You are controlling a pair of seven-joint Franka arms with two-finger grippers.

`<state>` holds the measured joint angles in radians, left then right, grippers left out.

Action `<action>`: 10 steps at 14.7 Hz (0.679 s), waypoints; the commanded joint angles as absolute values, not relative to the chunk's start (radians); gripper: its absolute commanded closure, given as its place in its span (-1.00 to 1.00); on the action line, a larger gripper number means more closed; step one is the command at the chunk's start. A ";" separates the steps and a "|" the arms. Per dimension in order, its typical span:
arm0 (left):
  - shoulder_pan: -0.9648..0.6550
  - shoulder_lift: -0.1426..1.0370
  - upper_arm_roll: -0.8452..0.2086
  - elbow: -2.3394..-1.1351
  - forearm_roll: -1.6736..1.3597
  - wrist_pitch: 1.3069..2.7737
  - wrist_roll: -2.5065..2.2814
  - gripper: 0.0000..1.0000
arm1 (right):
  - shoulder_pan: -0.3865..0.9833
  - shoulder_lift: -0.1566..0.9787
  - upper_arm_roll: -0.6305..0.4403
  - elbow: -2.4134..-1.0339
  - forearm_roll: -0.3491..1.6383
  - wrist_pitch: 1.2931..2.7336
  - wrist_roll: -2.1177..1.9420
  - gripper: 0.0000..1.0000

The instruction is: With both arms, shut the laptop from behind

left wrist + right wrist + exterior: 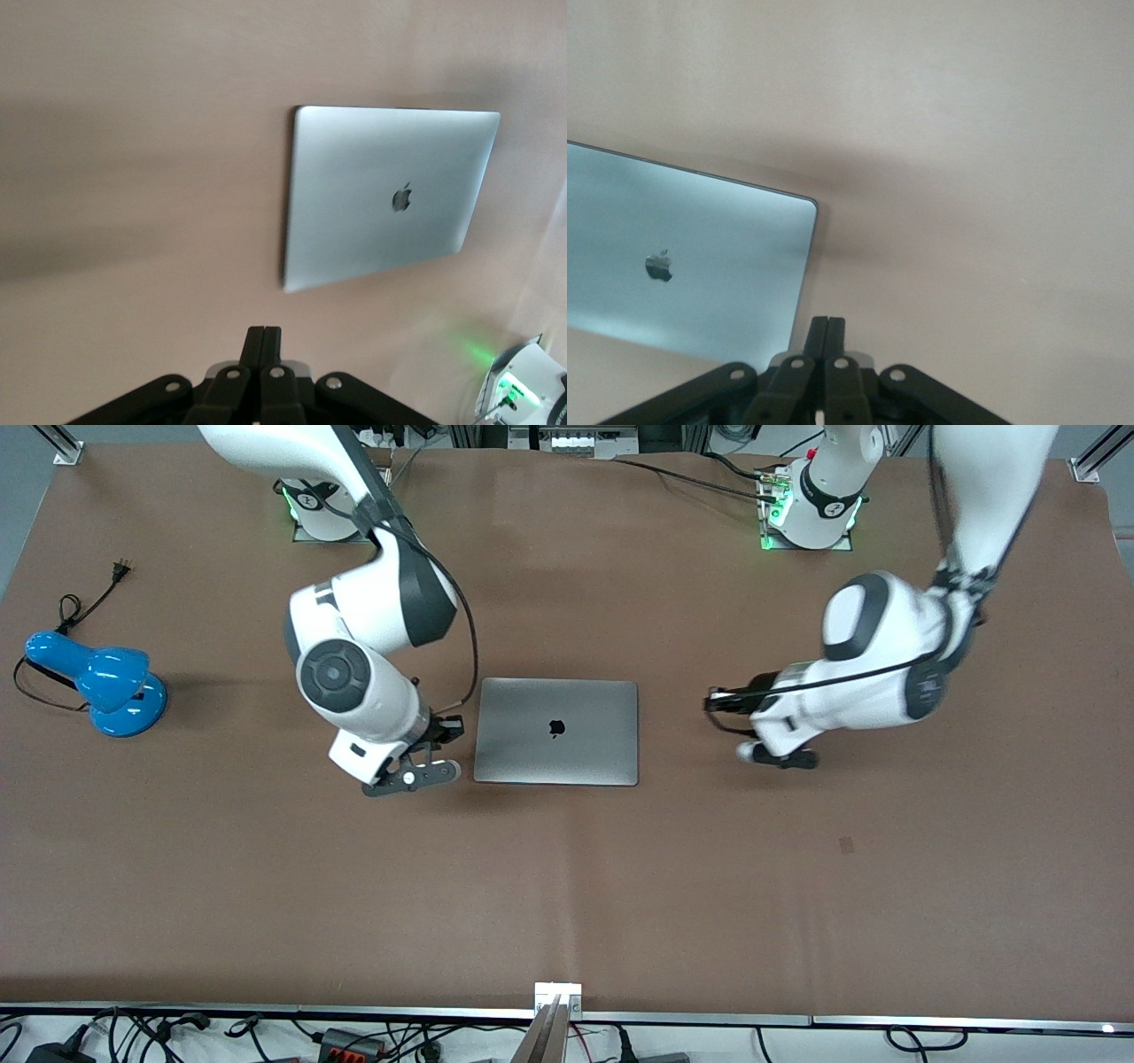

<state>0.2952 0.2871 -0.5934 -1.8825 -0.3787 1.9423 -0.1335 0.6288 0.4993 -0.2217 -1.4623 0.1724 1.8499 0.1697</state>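
Two grippers flank a laptop (556,731) that already lies flat and shut, lid up, at the middle of the brown table (567,886), its long axis running between the arms' ends. The right gripper (440,751) hangs just beside the edge toward the right arm's end, fingers pressed together and holding nothing. The left gripper (719,701), also pinched closed and empty, hovers well apart from the laptop's edge at the left arm's end, making the right arm the nearer. A blue lamp (97,682) sits at the right arm's end.
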 commanded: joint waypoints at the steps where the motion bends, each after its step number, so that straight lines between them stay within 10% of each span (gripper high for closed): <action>1: 0.357 0.148 -0.594 -1.876 -0.356 1.808 -0.149 0.94 | 0.629 0.424 -0.262 -1.480 0.161 1.786 0.158 0.84; 3: 0.434 0.100 -0.595 -1.789 -0.324 1.654 -0.152 0.93 | 0.629 0.391 -0.279 -1.480 0.160 1.779 0.170 -0.99; 10: 0.476 0.092 -0.609 -1.523 -0.063 1.388 -0.220 0.50 | 0.630 0.350 -0.429 -1.473 0.161 1.758 0.160 -1.00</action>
<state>0.4854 0.0706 -0.5877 -1.5419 -0.1040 1.4077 -0.1544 0.6269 0.3714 -0.3992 -1.4636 0.1716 1.7792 0.1665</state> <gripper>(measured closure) 0.859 0.330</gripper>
